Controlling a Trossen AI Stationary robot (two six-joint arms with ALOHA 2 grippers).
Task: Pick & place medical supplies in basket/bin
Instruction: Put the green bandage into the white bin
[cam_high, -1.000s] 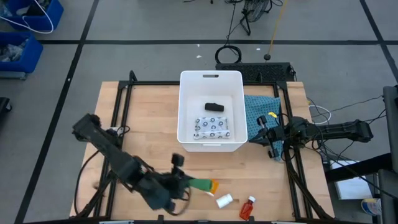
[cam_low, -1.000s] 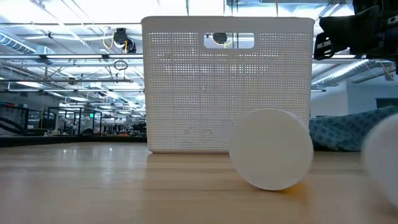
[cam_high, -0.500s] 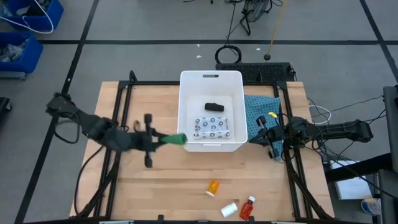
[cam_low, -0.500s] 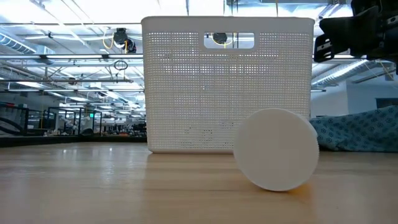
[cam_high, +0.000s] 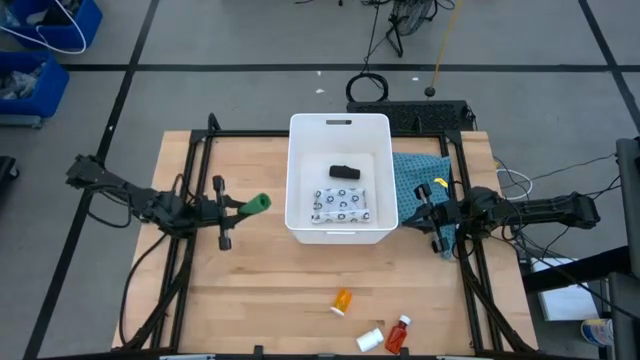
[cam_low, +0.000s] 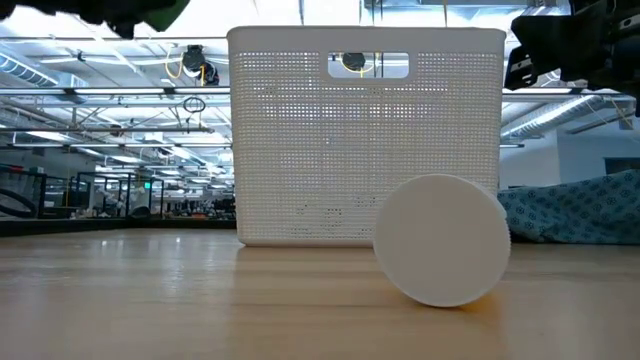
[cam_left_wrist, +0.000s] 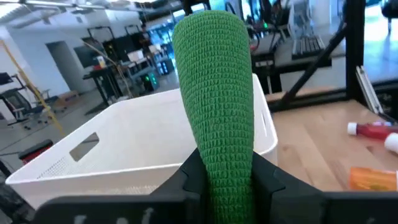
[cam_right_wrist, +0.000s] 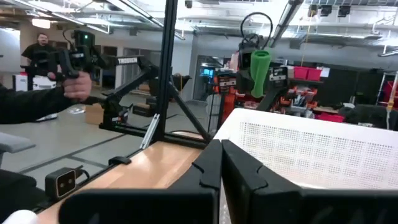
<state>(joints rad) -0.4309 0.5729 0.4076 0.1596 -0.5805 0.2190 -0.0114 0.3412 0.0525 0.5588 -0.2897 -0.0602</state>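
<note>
My left gripper (cam_high: 240, 208) hovers left of the white bin (cam_high: 296, 180), shut on a green knit-textured roll (cam_high: 257, 204); they show again in the left wrist view, gripper (cam_left_wrist: 225, 180) and roll (cam_left_wrist: 216, 99). Inside the bin lie a black oblong piece (cam_high: 344, 171) and a patterned flat packet (cam_high: 341, 205). Near the table's front edge lie an orange bottle (cam_high: 342, 300), a white cylinder (cam_high: 369, 338) and a red bottle (cam_high: 399, 333). My right gripper (cam_high: 425, 215) waits shut, right of the bin. My left gripper pinches the green roll's lower end (cam_left_wrist: 229, 163) between its two fingers (cam_left_wrist: 190, 177). The fingers come level from the table's left and lie along the roll. The roll sticks out past the fingertips toward the bin, lifted clear of the table.
A teal cloth (cam_high: 415, 180) lies right of the bin under my right arm. In the low view the orange bottle's round white cap stands before the bin wall (cam_low: 300, 140). Blue bins (cam_high: 45, 40) sit on the floor far left. A person (cam_right_wrist: 42, 45) shows beyond the table.
My left gripper has carried the green roll up from the table's near edge toward the far left, tipping from slanting down to level; the roll is lifted clear. The white cylinder has rolled a little toward the near right, and the orange bottle lies uncovered.
</note>
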